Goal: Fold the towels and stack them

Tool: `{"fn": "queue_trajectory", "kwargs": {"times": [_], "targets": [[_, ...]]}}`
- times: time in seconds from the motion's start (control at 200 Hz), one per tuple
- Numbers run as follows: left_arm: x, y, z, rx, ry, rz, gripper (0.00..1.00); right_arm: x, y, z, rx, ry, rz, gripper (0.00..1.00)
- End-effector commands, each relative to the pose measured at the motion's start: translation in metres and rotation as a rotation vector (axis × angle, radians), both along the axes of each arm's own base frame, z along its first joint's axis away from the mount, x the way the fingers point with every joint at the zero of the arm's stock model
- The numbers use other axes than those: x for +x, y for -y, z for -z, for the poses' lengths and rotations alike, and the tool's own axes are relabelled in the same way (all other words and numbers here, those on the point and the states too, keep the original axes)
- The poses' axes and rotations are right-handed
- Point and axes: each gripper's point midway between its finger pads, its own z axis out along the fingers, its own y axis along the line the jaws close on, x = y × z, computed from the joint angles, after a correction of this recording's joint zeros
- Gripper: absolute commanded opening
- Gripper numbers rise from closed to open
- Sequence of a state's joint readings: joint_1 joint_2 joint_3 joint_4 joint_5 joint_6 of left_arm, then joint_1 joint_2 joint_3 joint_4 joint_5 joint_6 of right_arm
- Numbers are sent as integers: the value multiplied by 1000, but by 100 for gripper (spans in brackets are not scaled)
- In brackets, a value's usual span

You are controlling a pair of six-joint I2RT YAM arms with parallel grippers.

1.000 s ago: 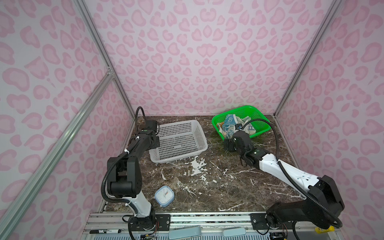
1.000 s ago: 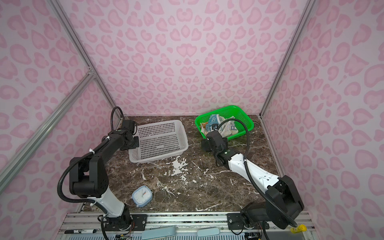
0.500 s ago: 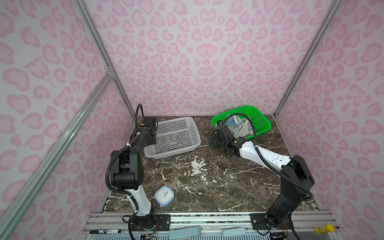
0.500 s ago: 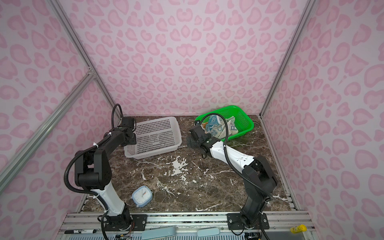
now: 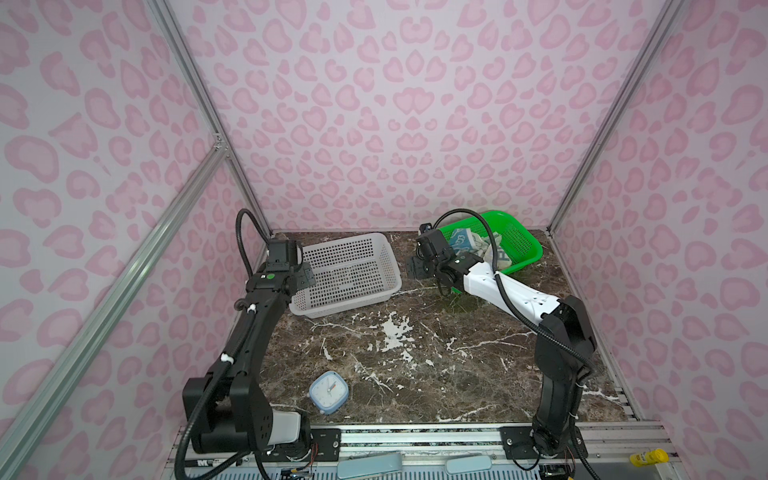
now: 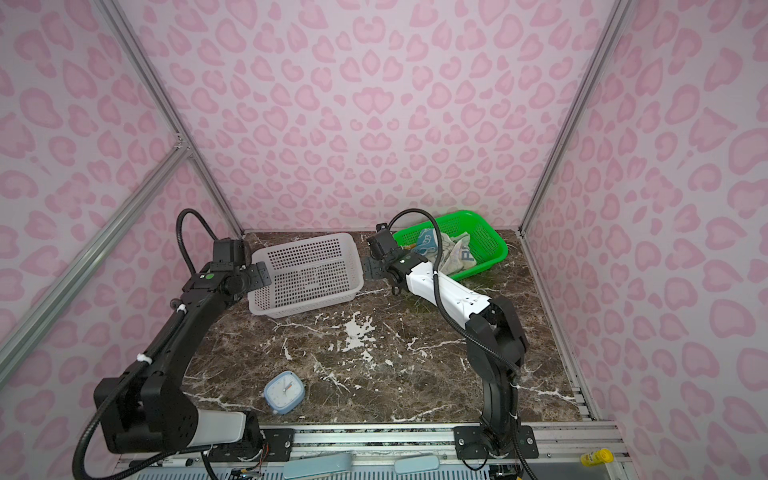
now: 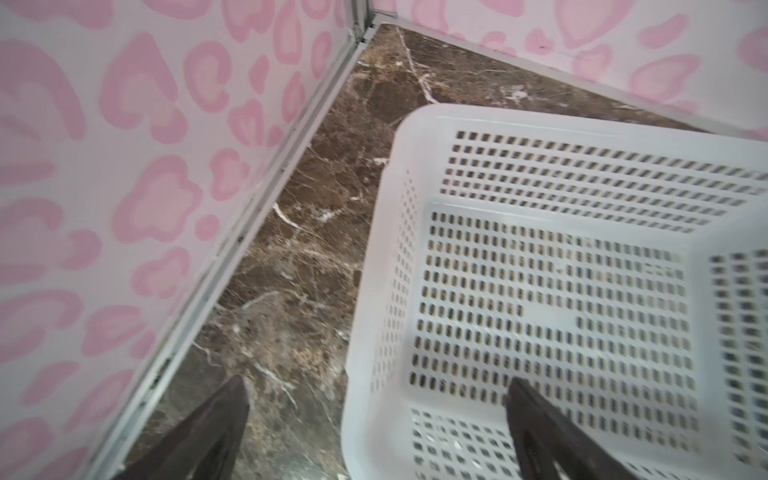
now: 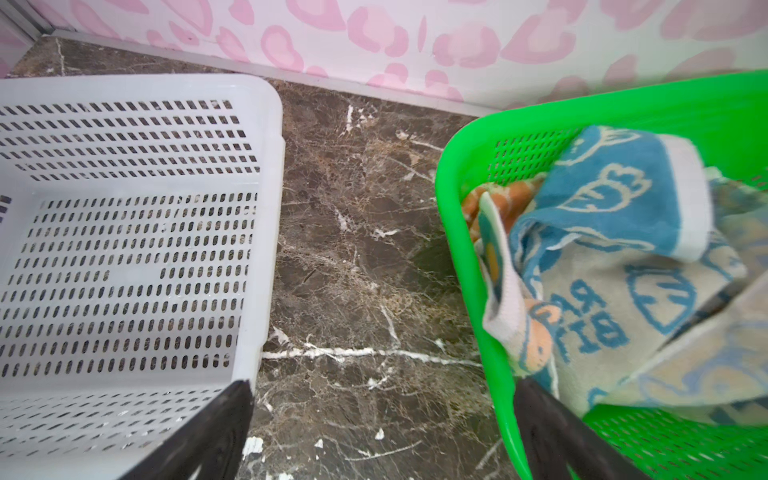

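Dark brown white-veined marble table (image 5: 415,353), pink leopard-print walls (image 5: 395,104). Crumpled bunny-print terry towels (image 5: 460,244) in green plastic basket (image 5: 521,241), far right. Left hand (image 7: 376,382), right hand (image 8: 382,382): both wide, empty.

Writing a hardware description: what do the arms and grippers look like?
Both are black jointed links. The left arm has a pale grey base segment, the right arm a white forearm. Each has a green dot by the wrist, a black ribbed cable, and dark tapered fingers.
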State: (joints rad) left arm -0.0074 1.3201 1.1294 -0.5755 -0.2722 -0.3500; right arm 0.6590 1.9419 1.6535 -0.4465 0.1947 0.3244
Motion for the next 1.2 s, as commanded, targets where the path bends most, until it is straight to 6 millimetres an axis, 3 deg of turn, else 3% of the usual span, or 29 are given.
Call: {"fn": "queue_trajectory", "kwargs": {"times": [0.0,0.14,0.375,0.515,0.725,0.74,0.785,1.045,1.195], "targets": [[-14,33,3,-179,43,31,98,1,-24,21,60,-98,-53,100],[-37,54,6,-297,26,42,98,7,-46,48,78,-168,-63,90],[-69,76,5,-394,6,118,98,10,-75,66,151,-206,-63,70],[-84,76,18,-428,-15,90,98,7,-96,73,209,-217,-38,47],[-89,75,43,-493,-80,42,98,4,-118,65,291,-177,54,27],[-89,74,44,-494,-82,39,98,4,-120,75,285,-185,57,23],[-89,74,46,-495,-85,33,98,5,-126,76,304,-186,58,16],[-88,52,38,-482,-37,-81,98,9,-154,85,292,-194,109,11],[-85,41,31,-510,9,-151,98,15,-167,88,376,-187,163,12]]}}
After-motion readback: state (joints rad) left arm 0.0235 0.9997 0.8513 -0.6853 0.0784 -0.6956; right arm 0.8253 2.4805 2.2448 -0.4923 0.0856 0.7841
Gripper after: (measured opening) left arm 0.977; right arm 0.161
